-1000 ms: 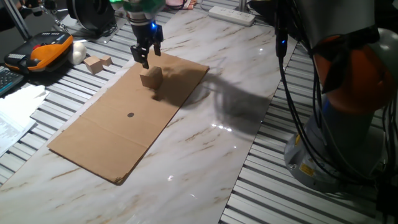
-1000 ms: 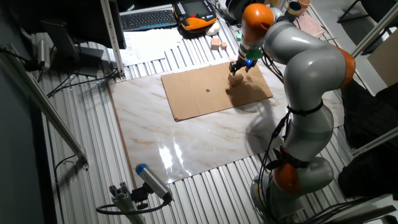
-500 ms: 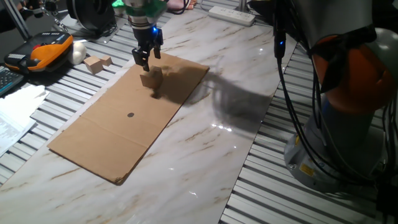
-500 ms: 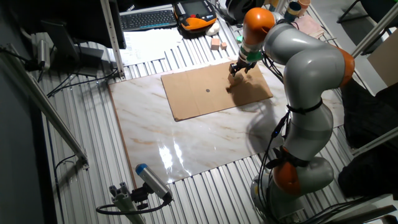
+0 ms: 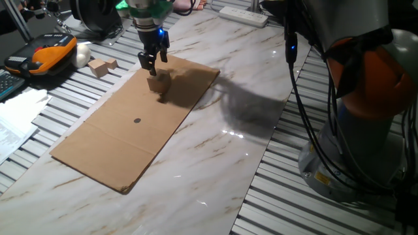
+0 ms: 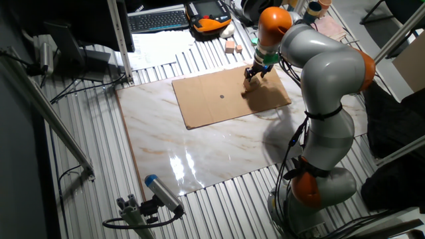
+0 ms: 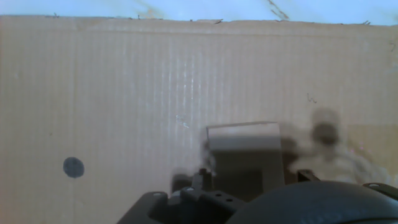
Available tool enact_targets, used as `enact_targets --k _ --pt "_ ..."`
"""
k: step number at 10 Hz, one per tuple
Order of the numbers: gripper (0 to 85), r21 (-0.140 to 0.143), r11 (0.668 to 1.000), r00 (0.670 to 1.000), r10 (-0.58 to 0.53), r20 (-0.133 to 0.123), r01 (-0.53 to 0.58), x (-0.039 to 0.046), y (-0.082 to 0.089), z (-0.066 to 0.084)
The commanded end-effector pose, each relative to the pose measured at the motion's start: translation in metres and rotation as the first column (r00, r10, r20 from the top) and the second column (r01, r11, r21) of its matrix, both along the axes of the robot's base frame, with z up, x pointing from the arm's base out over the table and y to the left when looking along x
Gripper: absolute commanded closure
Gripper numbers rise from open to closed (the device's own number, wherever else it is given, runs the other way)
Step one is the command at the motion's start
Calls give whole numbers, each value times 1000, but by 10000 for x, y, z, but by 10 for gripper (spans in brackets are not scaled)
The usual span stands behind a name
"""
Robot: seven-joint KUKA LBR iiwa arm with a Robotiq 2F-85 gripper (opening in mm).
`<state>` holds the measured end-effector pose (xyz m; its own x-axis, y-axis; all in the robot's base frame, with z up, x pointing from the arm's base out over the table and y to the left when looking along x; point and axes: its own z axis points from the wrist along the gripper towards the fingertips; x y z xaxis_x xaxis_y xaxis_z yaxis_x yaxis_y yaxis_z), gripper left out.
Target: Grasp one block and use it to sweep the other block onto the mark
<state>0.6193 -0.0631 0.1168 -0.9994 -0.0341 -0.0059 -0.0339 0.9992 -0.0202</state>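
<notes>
Pincer (image 5: 151,64) hangs just above the cube (image 5: 159,82) on the cardboard (image 5: 111,137); its jaws are apart. Dot (image 5: 136,120) lies at the cube's 7 o'clock, apart.

Looks like a robotics lab bench I'm working at: marble-pattern table top (image 6: 199,143) on ribbed metal slats (image 5: 313,202), orange-jointed robot arm (image 6: 319,73) with loose cables (image 5: 313,124). Clutter around it fits too: keyboard (image 6: 156,20), orange handheld pendant (image 5: 49,52), power strip (image 5: 243,15), papers (image 5: 16,117), metal frame poles (image 6: 40,106)
</notes>
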Motion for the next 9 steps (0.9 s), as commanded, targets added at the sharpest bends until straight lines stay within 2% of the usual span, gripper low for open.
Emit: enact_targets --k 1,4,5,7,9 --pt "170 0 1000 1000 -6 -3 6 0 0 1" --pt "170 -9 999 999 -37 -7 37 0 0 1" --pt "170 -26 999 999 -32 2 32 0 0 1" --pt "170 -25 999 999 -26 -26 25 0 0 1" --pt "170 -5 1000 1000 -11 -20 10 0 0 1"
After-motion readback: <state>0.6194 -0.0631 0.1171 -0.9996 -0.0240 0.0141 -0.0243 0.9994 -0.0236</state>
